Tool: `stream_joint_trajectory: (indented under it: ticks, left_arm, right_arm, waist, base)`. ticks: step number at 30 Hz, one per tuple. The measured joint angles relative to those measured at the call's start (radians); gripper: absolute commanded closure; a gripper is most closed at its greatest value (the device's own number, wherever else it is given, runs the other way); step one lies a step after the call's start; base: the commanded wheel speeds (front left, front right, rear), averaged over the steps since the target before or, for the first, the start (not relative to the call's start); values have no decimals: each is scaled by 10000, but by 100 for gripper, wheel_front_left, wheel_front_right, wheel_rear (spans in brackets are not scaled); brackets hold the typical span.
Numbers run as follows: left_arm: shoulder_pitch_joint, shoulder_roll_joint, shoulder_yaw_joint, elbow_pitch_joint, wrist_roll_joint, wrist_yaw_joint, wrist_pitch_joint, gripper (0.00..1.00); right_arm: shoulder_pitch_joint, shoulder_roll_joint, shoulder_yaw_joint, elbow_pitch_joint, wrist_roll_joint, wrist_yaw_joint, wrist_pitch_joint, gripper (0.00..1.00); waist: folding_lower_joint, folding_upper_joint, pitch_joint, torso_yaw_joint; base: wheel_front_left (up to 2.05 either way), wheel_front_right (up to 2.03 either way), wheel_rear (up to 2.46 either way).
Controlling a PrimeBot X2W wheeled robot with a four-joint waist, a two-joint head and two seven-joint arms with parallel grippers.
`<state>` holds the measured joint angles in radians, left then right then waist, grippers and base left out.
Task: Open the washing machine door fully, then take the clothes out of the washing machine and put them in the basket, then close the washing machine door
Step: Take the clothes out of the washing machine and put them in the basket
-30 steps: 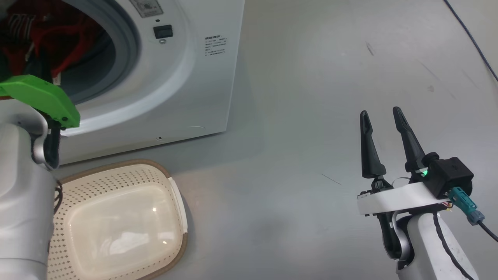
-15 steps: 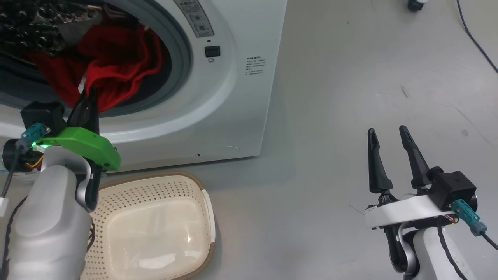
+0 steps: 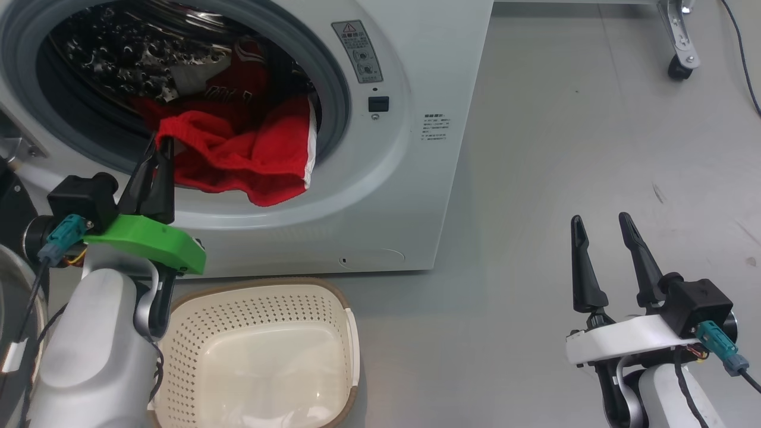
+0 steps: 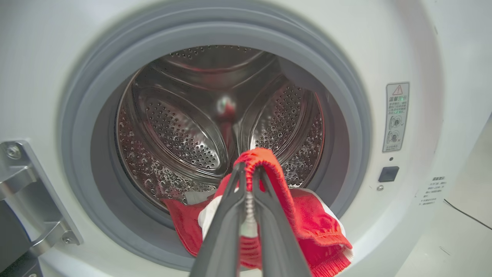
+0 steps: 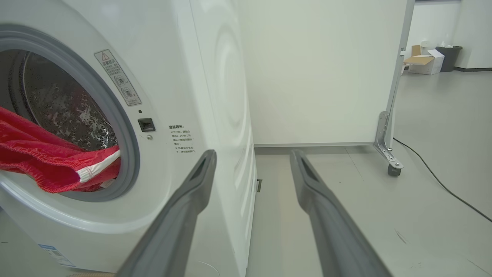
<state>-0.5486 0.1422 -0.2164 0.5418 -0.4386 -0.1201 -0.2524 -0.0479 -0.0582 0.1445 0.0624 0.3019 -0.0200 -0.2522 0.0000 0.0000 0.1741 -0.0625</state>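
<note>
Left gripper (image 4: 249,171): fingers pressed together, clenched on a bunched red fold of the clothes (image 3: 250,160). The fold humps over the fingertips. In the left wrist view, fabric shows in the thin slit between the two fingers. The tips sit at the lower part of the washing machine (image 3: 428,71) mouth, just in front of the grey rubber ring (image 4: 338,96).

Clothes relative to the left gripper: the gripped fold is at the tips. The rest of the garment trails beyond and to the right of them, draped over the lower lip of the ring, with a white-trimmed edge hanging outside. More red fabric lies farther in, against the perforated steel drum (image 4: 180,130).

Basket (image 3: 351,333): on the floor (image 3: 565,148), below and just right of the left gripper's wrist, close in front of the machine.

Hinge bracket (image 4: 27,184): bare metal, left of the mouth and well left of the fingers in the left wrist view.

Right gripper (image 3: 600,219): fingers spread wide, grasping nothing. It hovers over the grey floor, well to the right of the machine, and well apart from the clothes and the basket. In its wrist view the warning sticker (image 5: 117,77) and the black latch socket (image 5: 146,124) lie left of its fingers, and the red garment lies farther left.
</note>
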Motion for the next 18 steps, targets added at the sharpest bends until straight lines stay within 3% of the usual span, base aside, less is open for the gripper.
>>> stream_joint_trajectory:
  ticks: [18]
  left_arm:
    - [940, 40, 826, -4167, 219, -8, -42, 100]
  right_arm:
    - [222, 6, -71, -23, -56, 102, 0, 0]
  waist:
    - [0, 0, -469, 500]
  base:
    - [0, 0, 0]
